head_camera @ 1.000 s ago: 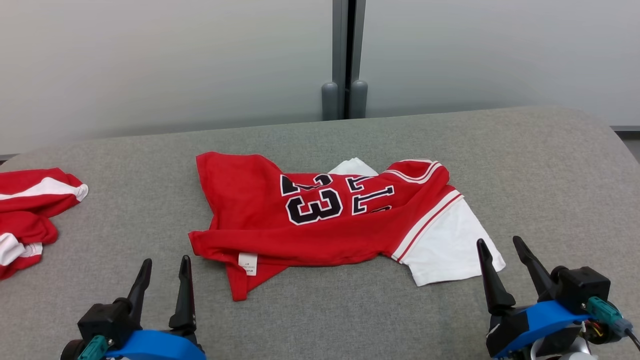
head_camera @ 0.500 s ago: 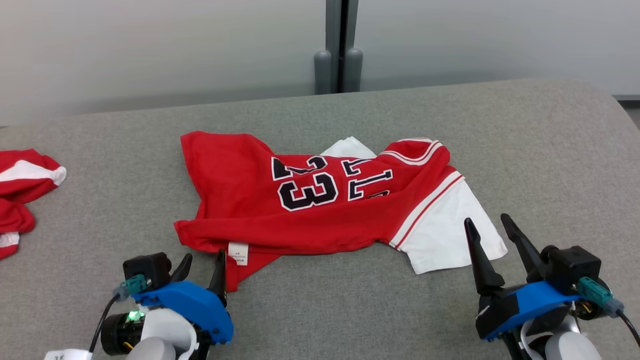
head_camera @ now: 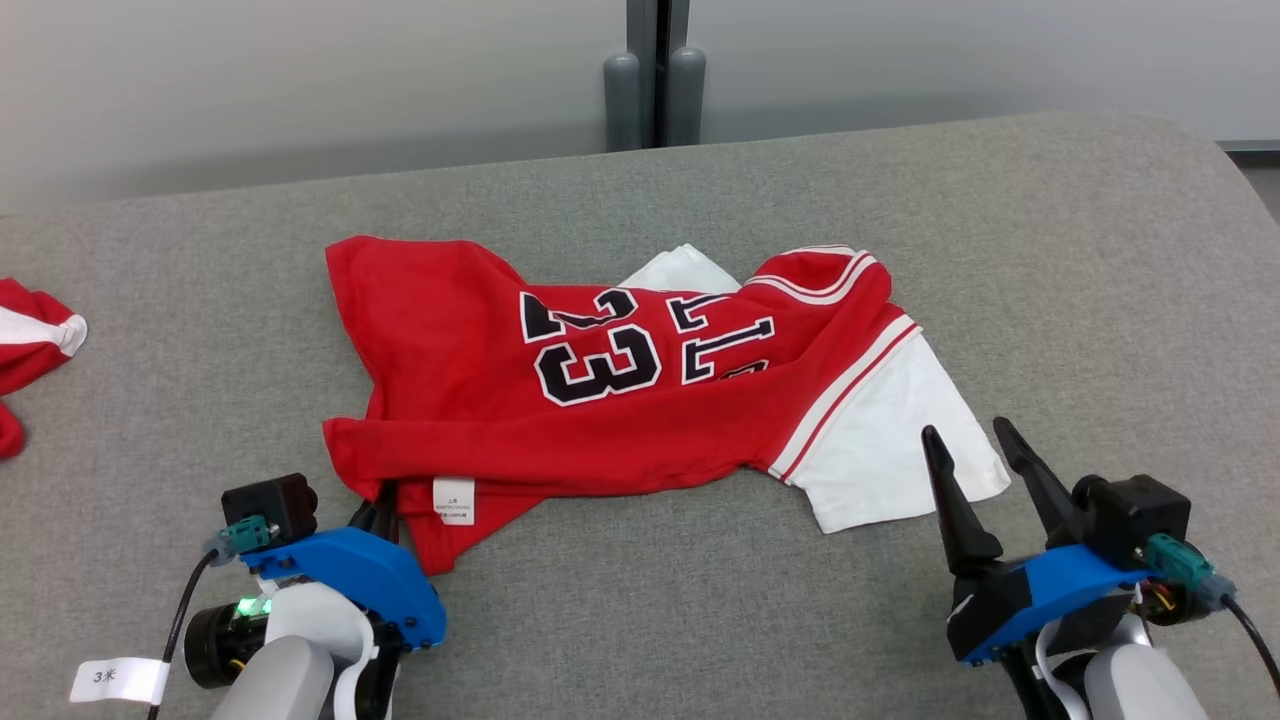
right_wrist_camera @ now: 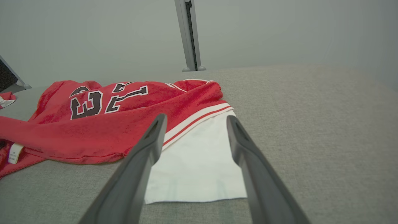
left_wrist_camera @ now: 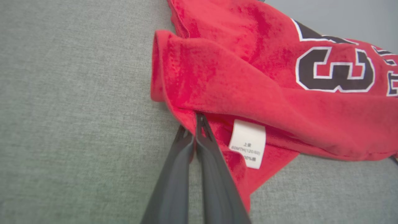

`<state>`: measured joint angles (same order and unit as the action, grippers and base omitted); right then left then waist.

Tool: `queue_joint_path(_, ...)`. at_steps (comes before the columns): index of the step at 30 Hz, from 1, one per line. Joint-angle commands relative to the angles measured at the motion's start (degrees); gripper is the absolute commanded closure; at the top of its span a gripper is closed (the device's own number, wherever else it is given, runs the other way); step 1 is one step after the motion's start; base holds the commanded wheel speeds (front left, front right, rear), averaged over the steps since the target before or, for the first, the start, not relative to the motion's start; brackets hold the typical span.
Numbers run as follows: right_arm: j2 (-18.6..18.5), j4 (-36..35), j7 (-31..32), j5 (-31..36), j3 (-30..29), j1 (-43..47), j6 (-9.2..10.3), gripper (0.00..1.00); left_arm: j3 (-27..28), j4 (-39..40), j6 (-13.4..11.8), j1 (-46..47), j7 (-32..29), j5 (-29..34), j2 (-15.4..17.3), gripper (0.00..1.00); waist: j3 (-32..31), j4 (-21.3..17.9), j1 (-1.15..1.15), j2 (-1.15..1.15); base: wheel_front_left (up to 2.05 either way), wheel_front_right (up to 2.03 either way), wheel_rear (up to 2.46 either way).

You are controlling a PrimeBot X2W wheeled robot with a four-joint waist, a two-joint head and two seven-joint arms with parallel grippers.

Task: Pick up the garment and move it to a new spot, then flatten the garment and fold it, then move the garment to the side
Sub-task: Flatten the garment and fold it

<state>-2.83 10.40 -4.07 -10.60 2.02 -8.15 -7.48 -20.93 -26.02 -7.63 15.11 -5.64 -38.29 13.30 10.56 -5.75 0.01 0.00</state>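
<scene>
The garment (head_camera: 600,400) is a red jersey with the number 23 and white sleeves. It lies crumpled in the middle of the grey padded table (head_camera: 1100,300). My left gripper (head_camera: 380,510) is at its near-left hem, beside the white care label (head_camera: 452,500). In the left wrist view the left gripper (left_wrist_camera: 194,124) is shut, its tips tucked under the folded red edge of the garment (left_wrist_camera: 248,77) and pinching it. My right gripper (head_camera: 962,428) stands open just short of the white sleeve (head_camera: 890,440). In the right wrist view the sleeve (right_wrist_camera: 199,168) lies between the right gripper's (right_wrist_camera: 196,118) spread fingers.
Another red and white garment (head_camera: 30,340) lies at the table's left edge. A grey post (head_camera: 655,80) stands against the wall behind the table. Bare grey table stretches to the right of the jersey and along the near edge.
My left gripper has gone forward to the jersey's near-left hem and shut there. The right gripper stays open. The head camera has tilted, shifting the whole scene.
</scene>
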Motion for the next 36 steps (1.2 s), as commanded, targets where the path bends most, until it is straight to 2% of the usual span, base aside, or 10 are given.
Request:
queue_joint_path(1,-0.12,0.74,0.75,0.39,-0.77,-1.04,-0.03,0.0,0.25,-0.31,0.35,1.15,0.64,-0.06,-0.03,1.0,0.02,0.11,-0.01,0.0,0.0,0.0,0.0)
queue_joint_path(6,-0.12,5.36,7.12,4.08,-5.82,-2.58,-0.03,0.0,-0.62,-0.46,1.14,0.97,2.01,0.65,0.28,1.0,-0.34,1.0,-0.01,0.0,0.0,0.0,0.0)
queue_joint_path(15,-0.12,15.41,11.9,8.4,-12.78,-6.16,-0.03,0.0,-2.15,0.49,2.07,-0.04,2.5,1.32,0.39,1.0,0.26,2.51,-0.01,0.0,0.0,0.0,0.0)
queue_joint_path(23,0.02,25.5,11.7,9.37,-11.45,-10.59,-0.04,0.0,-2.8,0.58,2.41,1.77,2.96,1.66,0.6,1.0,1.77,2.98,-0.01,0.0,0.0,0.0,0.0)
queue_joint_path(24,0.03,26.27,11.29,9.27,-11.19,-10.98,-0.05,0.65,-2.83,0.57,2.47,1.82,3.01,1.61,0.66,1.0,1.83,3.0,-0.01,0.0,0.0,0.0,0.0)
queue_joint_path(25,0.04,26.76,10.64,8.88,-10.81,-11.38,-0.05,0.98,-2.84,0.58,2.56,1.83,3.28,1.6,0.7,1.0,1.85,3.02,-0.01,0.0,0.0,0.0,0.0)
queue_joint_path(30,-0.13,25.85,6.72,5.87,-10.45,-12.86,-0.03,1.0,-2.2,2.46,2.67,1.48,5.05,1.17,0.91,1.0,1.2,2.9,-0.01,0.0,0.0,0.0,0.0)
queue_joint_path(36,-0.13,15.97,4.9,0.18,-9.74,-13.09,-0.03,1.0,-0.5,11.07,3.44,0.86,7.77,1.38,3.35,1.0,-0.77,2.24,-0.01,0.0,0.0,0.0,0.0)
